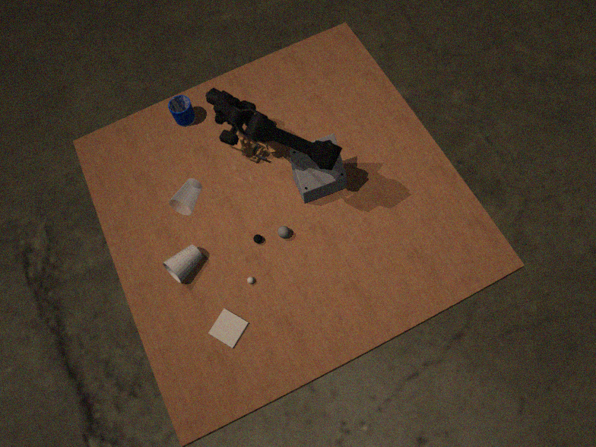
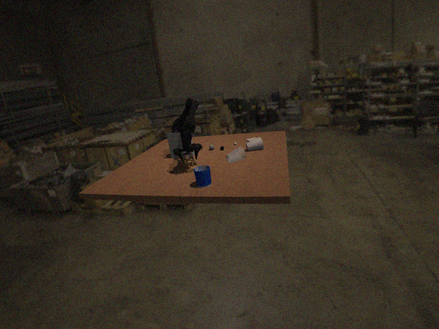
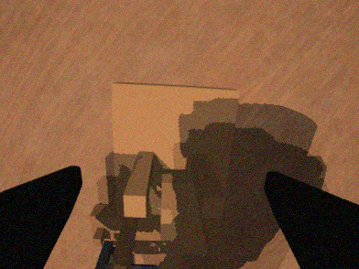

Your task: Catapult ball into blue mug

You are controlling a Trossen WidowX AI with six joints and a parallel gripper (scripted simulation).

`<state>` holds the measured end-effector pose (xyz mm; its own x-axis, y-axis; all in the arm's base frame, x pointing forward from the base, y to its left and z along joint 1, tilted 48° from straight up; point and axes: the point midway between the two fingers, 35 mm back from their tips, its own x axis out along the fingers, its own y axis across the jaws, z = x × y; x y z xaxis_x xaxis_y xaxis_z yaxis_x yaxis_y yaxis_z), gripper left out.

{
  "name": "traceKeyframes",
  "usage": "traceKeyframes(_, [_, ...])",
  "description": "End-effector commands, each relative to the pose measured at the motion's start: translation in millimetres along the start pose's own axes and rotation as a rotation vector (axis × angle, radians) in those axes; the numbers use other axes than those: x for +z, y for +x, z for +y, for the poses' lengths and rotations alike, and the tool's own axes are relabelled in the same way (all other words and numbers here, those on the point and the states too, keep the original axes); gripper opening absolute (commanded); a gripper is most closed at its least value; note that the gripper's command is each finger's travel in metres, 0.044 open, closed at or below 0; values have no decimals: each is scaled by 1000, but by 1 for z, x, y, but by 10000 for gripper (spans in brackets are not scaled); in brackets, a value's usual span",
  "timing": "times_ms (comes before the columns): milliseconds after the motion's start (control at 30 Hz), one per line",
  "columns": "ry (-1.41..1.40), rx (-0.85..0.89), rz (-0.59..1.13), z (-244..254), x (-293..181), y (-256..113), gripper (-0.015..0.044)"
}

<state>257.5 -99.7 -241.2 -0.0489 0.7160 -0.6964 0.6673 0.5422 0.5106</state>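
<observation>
The wooden catapult [image 1: 259,155] [image 2: 190,163] [image 3: 142,119] stands on the table in front of the arm. My gripper [image 2: 188,156] [image 3: 175,178] is wide open and empty above it, with one black finger on each side of the catapult in the wrist view. Much of the catapult is in shadow or cut off at the bottom there, and I see no ball on the part that shows. The blue mug [image 1: 182,111] [image 2: 202,176] stands upright near the table edge, just beyond the catapult. A grey ball [image 1: 283,231] [image 2: 211,147], a black ball [image 1: 258,238] [image 2: 222,147] and a small white ball [image 1: 251,280] [image 2: 235,143] lie apart.
A translucent cup [image 1: 186,197] [image 2: 236,154] and a white cup [image 1: 184,264] [image 2: 255,144] lie on their sides. A flat pale square [image 1: 229,328] lies near them. The arm's grey base block [image 1: 323,182] [image 2: 173,144] is behind the catapult.
</observation>
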Motion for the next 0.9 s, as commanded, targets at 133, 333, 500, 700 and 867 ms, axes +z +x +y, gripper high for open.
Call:
traceKeyframes(133, [6, 4, 9, 1, -2, 16, 440])
traceKeyframes(333, [6, 5, 9, 1, -3, 26, 440])
traceKeyframes(500, [5, 5, 10, 1, -4, 31, 440])
traceKeyframes(700, [0, 1, 5, 0, -2, 28, 335])
traceKeyframes(867, [0, 1, 5, 0, -2, 28, 204])
